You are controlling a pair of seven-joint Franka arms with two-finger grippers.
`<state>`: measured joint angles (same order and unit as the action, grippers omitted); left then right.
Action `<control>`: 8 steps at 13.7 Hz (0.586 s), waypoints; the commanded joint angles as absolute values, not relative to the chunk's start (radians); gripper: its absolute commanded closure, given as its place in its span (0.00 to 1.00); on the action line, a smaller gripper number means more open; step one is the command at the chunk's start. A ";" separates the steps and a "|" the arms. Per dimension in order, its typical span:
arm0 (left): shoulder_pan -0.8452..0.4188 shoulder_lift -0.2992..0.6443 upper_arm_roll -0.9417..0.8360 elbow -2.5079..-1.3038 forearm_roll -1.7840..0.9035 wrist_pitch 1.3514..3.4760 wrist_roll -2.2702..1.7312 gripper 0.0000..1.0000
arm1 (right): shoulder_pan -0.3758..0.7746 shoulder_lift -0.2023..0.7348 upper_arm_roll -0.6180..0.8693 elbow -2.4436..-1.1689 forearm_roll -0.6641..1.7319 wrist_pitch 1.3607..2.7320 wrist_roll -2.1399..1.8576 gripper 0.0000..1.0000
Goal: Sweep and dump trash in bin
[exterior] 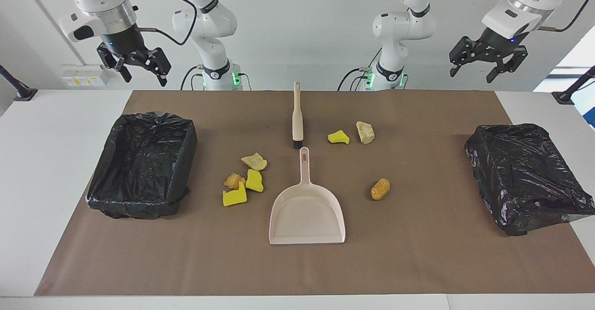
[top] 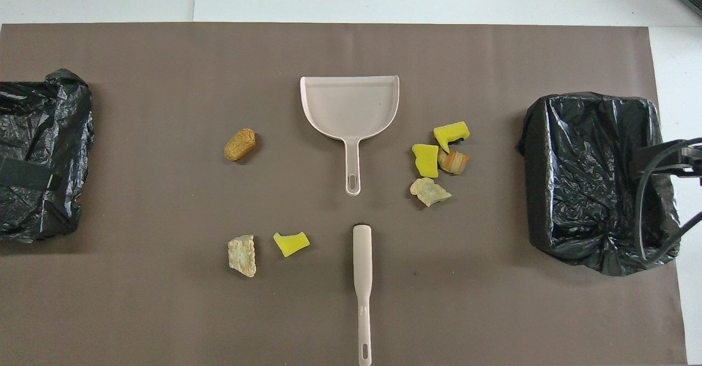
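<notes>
No readable writing showed. Seven scraps of trash lay mid-frame around the pink dustpan and brush. The right gripper, upper left, and the left gripper, upper right, both hung wide apart, empty, each over a black-lined bin.

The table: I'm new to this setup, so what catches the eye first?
A pale pink dustpan lies mid-mat, a brush just nearer the robots. Yellow and tan scraps cluster beside it toward the right arm's end. Black-lined bins sit at both ends, with both open grippers raised.
</notes>
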<state>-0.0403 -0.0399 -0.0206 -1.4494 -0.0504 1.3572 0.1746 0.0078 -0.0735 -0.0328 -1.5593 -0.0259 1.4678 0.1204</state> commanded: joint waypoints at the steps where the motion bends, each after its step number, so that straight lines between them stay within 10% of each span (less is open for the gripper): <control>1: -0.025 -0.049 -0.034 -1.450 -0.049 1.341 0.175 0.00 | 0.003 -0.092 -0.032 -1.574 -0.023 1.460 0.091 0.00; 8: -0.023 -0.049 -0.026 -1.448 -0.048 1.341 0.178 0.00 | 0.012 -0.110 -0.029 -1.606 -0.023 1.471 0.101 0.00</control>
<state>-0.0334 -0.0399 -0.0201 -1.4494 -0.0503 1.3570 0.1747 0.0085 -0.0747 -0.0326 -1.5620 -0.0259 1.4663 0.1204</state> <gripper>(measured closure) 0.000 0.000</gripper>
